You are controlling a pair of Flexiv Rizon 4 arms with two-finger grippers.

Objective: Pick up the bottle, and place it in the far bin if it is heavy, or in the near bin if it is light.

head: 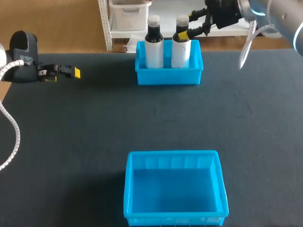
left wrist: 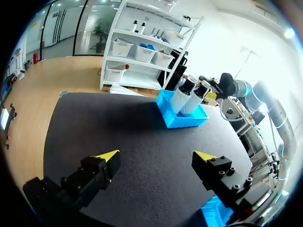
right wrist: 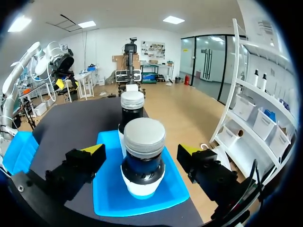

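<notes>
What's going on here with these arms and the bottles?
The right arm's gripper hangs open with a dark, white-labelled bottle between its fingers, not gripped. That bottle stands upright beside a second bottle in the far blue plastic bin. The left arm's gripper sits open near the black table's left edge, holding nothing.

Bright, even light from overhead. Soft dark shadow on the table [head: 71,132] beside the far bin [head: 169,75], on its left-arm side, clear in head and left wrist views. Strong white glare washing out the area beyond the far bin in left wrist view. Bottle cap [right wrist: 144,136] inside the far bin lit pale from above.
</notes>
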